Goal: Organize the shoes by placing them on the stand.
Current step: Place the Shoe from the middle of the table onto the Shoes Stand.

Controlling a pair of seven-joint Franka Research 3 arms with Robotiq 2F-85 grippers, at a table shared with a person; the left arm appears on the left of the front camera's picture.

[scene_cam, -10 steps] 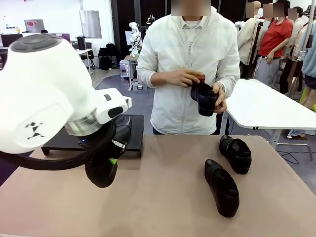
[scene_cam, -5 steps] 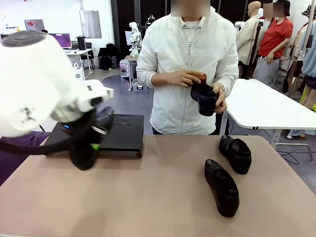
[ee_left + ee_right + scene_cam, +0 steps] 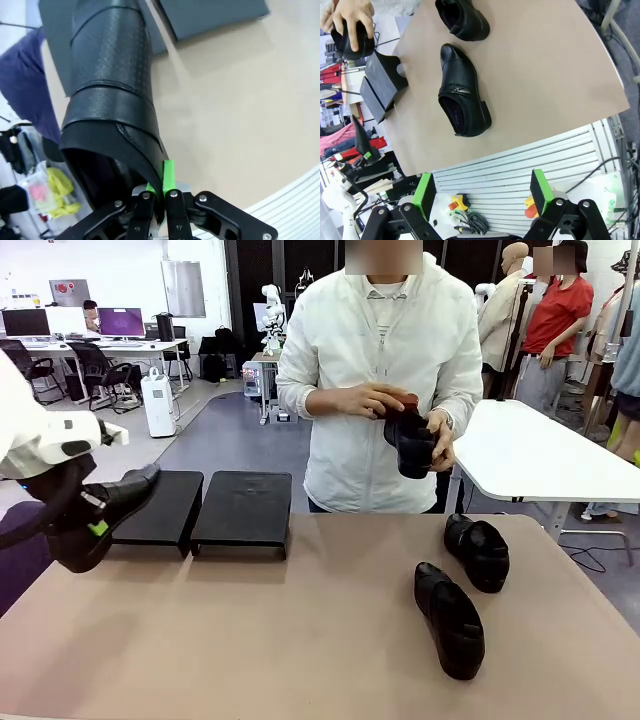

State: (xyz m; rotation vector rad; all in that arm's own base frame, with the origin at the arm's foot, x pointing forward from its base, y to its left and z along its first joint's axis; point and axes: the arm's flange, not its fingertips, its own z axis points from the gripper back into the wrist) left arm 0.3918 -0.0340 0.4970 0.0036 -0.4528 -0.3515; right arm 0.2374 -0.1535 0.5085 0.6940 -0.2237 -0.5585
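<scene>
1. Holding one shoe (image 3: 122, 497) up in the air just beside the stand (image 3: 240, 508), clamped tight by its back rim in the left fingers (image 3: 169, 172).
2. Next: setting it flat on the slanted top, then letting go.
3. Wide apart and holding nothing: the right fingers (image 3: 424, 192).
4. Two other shoes (image 3: 450, 618) on the surface (image 3: 300, 640), one more in the person's hands (image 3: 375, 398).
5. No writing to read.

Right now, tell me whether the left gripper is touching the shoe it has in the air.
Touching. Left wrist view: the left gripper pinches the shoe by its heel rim, green pads on both sides.
</scene>
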